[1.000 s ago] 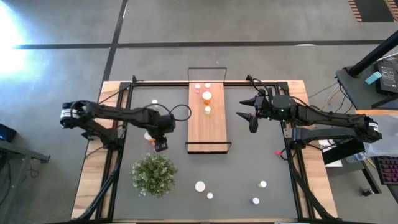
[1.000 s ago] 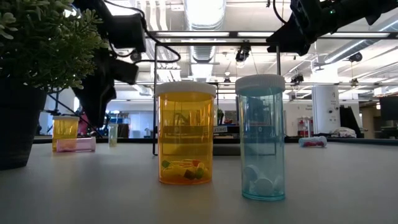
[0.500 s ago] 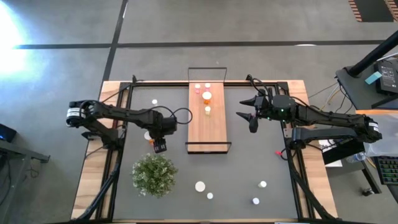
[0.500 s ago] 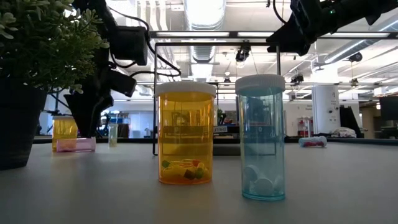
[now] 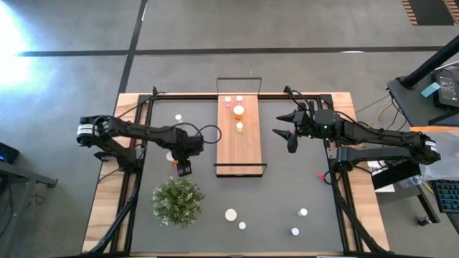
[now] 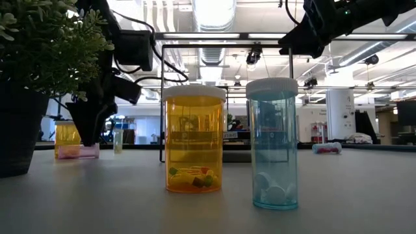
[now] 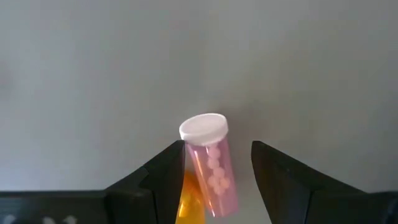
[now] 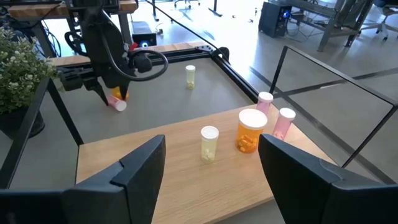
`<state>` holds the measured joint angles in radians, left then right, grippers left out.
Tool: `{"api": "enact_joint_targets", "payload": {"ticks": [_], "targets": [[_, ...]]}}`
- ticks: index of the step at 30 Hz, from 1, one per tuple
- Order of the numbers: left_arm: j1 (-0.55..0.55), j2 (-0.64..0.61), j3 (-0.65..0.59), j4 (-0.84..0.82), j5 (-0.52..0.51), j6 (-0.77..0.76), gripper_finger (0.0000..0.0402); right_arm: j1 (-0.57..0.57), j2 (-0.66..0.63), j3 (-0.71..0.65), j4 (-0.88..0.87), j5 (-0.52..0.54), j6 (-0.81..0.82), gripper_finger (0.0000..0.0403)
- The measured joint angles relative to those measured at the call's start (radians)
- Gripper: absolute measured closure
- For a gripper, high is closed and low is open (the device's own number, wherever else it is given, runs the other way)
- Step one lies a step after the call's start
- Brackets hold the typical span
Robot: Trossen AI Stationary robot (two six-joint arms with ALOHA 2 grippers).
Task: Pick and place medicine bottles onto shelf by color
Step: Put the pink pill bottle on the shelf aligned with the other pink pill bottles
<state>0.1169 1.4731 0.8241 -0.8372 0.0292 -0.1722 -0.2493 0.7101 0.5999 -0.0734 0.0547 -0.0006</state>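
Observation:
A pink medicine bottle [image 7: 214,177] with a white cap lies on its side on the dark mat, and an orange bottle [image 7: 188,199] stands right beside it. My left gripper [image 7: 217,149] points down over them, open, with one finger on each side of the pink bottle; I see no touch. The same pair shows behind the dark fingers in the low view [image 6: 81,151]. The wooden shelf [image 5: 238,147] carries two pink bottles [image 8: 285,122], an orange one [image 8: 251,132] and a pale one [image 8: 209,143], all upright. My right gripper [image 5: 285,133] waits open in the air to the right of the shelf.
A bushy plant [image 5: 177,201] stands just in front of my left gripper. Loose bottles stand near the front edge [image 5: 230,214], at the front right [image 5: 303,212] and at the far left [image 5: 178,117]. An orange bottle [image 6: 194,140] and a blue one [image 6: 273,144] stand close to the low camera.
My left gripper has sunk a little toward the lying pink bottle, still pointing down with its fingers the same width apart. The bottles have kept their places.

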Motion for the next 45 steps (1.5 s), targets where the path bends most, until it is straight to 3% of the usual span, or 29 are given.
{"api": "enact_joint_targets", "payload": {"ticks": [21, 31, 38, 45], "targets": [[0.0, 0.0, -0.05, 0.079, 0.004, -0.003, 0.0234, 0.0, 0.0, 0.0, 0.0, 0.0, 0.0, 0.0154], [0.0, 0.092, -0.037, 0.082, 0.016, 0.004, 0.0234, 0.0, 0.0, 0.0, 0.0, 0.0, 0.0, 0.0154], [0.0, 0.089, -0.012, 0.063, 0.018, 0.003, 0.0234, 0.0, 0.0, 0.0, 0.0, 0.0, 0.0, 0.0154], [-0.001, 0.087, -0.001, 0.075, 0.034, 0.0, 0.027, 0.0, 0.0, 0.0, 0.0, 0.0, 0.0, 0.0154]]}}
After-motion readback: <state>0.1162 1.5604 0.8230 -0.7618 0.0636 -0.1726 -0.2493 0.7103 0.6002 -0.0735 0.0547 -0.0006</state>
